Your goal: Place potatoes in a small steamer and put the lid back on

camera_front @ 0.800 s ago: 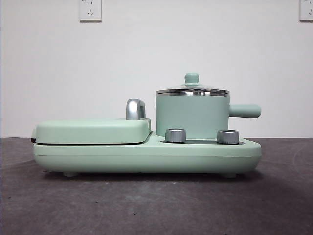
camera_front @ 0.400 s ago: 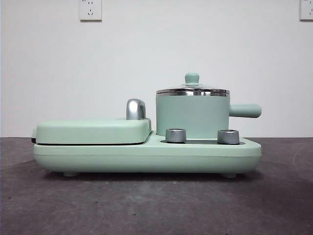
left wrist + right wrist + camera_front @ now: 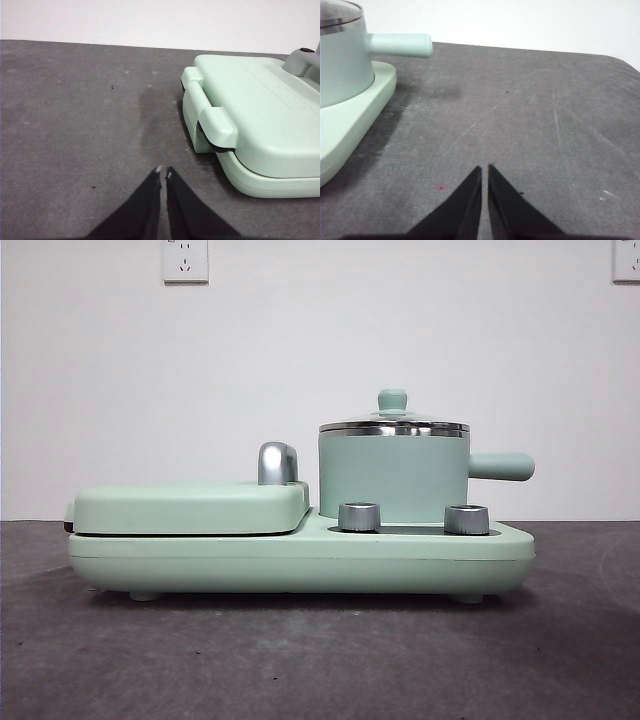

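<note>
The small steamer [image 3: 393, 476], a mint-green pot with a steel rim, stands on the right half of a mint-green cooker base [image 3: 300, 558]; its stubby handle [image 3: 500, 466] sticks out to the right. The lid [image 3: 393, 423] sits on it, with its green knob on top. No potatoes show in any view. My left gripper [image 3: 163, 173] is shut, low over the dark table beside the griddle end of the cooker. My right gripper [image 3: 484, 170] is shut too, over bare table off the steamer [image 3: 342, 55] side. Neither holds anything.
A flat mint-green griddle cover [image 3: 190, 507] with a chrome handle [image 3: 277, 463] closes the left half of the cooker. Two steel dials [image 3: 359, 516] sit on the base's front. A white wall with sockets stands behind the grey table [image 3: 320, 660].
</note>
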